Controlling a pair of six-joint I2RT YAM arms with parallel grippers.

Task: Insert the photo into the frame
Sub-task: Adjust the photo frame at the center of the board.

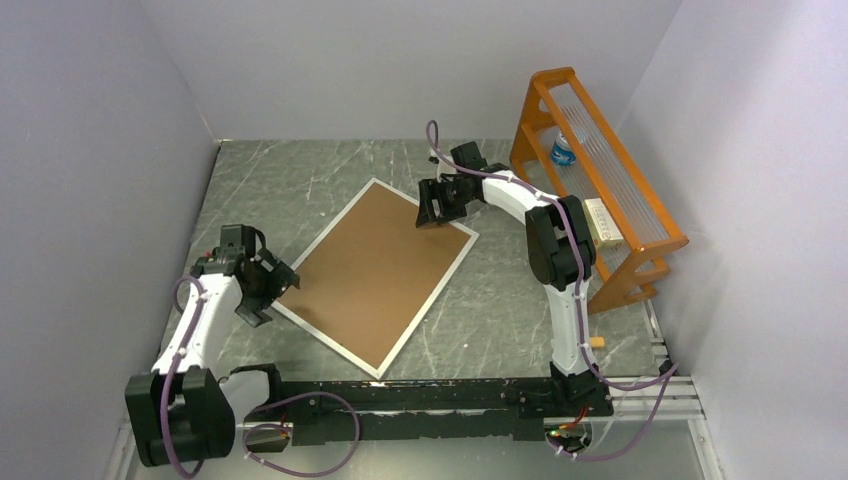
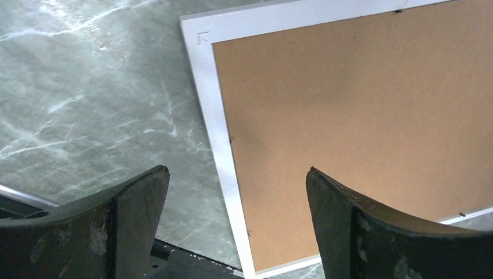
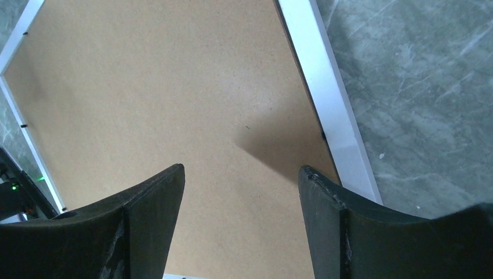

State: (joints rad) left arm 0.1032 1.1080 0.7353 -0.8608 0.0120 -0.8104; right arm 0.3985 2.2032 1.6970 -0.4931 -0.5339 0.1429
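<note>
The frame lies flat and slanted in the middle of the table, its narrow white-silver border around a brown backing board that fills it. The photo is hidden or out of view. My left gripper is open and empty, just off the frame's left edge. In the left wrist view the frame border runs between the jaws. My right gripper is open and empty, above the frame's far right corner. In the right wrist view the backing board lies under the jaws and the border is to the right.
An orange rack stands at the right against the wall, holding a bottle and a small box. A black rail runs along the near edge between the arm bases. Grey walls close the left, back and right sides.
</note>
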